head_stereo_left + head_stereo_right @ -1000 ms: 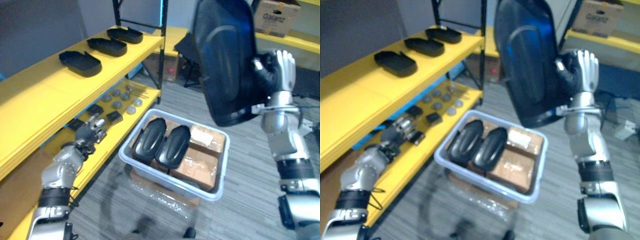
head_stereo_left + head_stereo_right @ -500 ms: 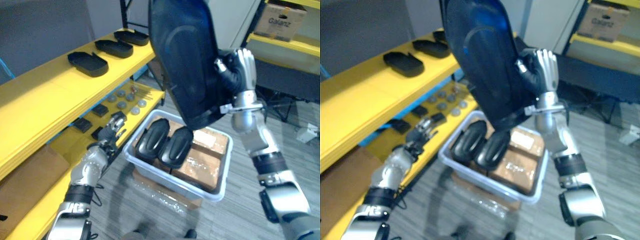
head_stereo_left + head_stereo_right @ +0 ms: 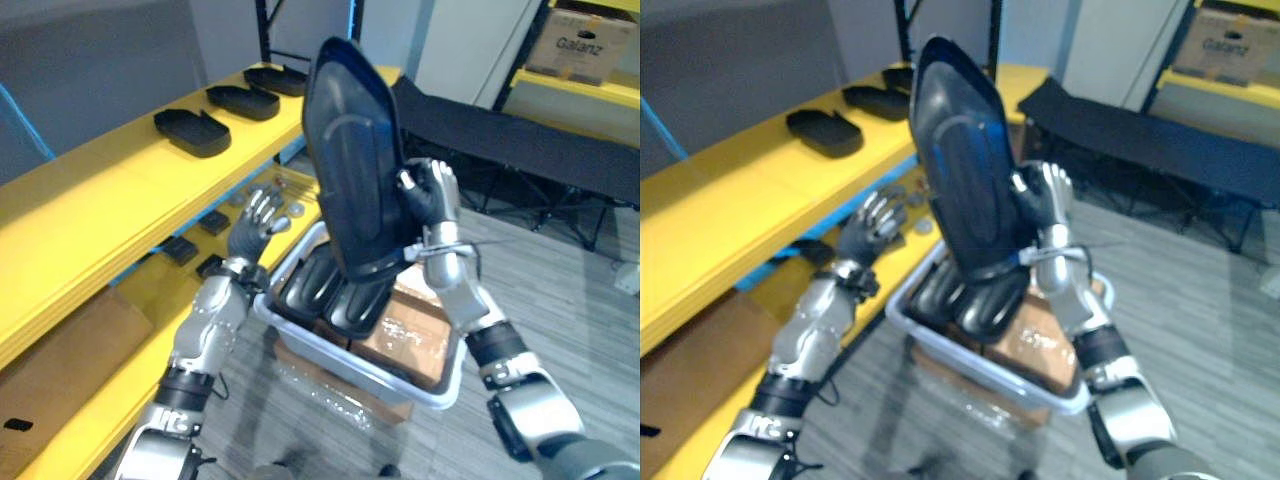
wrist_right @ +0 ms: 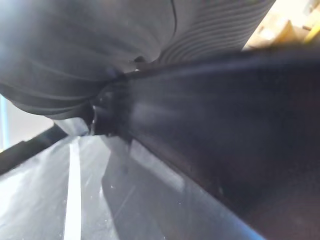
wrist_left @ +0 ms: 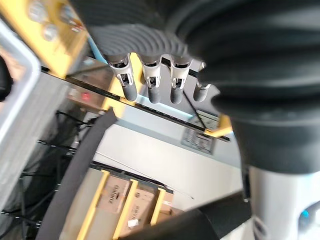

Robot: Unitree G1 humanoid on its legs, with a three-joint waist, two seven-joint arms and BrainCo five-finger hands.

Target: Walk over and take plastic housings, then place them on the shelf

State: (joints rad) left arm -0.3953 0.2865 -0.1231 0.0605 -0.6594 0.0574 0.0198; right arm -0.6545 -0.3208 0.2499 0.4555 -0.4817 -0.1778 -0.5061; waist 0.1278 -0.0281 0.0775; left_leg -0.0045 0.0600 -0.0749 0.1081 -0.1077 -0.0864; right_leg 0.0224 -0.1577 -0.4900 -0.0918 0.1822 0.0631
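My right hand (image 3: 432, 195) clutches one plastic housing (image 3: 352, 180), left hand (image 3: 255, 215) spread empty; three on the shelf (image 3: 100, 190) at ten o'clock, two in the bin (image 3: 340, 350).

I note the left arm entering from the lower left, elbow bent, forearm angled upward. The left hand (image 3: 255, 215) is raised, fingers spread and nearly straight, holding nothing. I note the right arm entering from the lower right, forearm rising steeply toward the centre. The right hand (image 3: 432, 195) is upright, fingers and thumb clamped on the edge of a black housing (image 3: 350, 170), carried on end.
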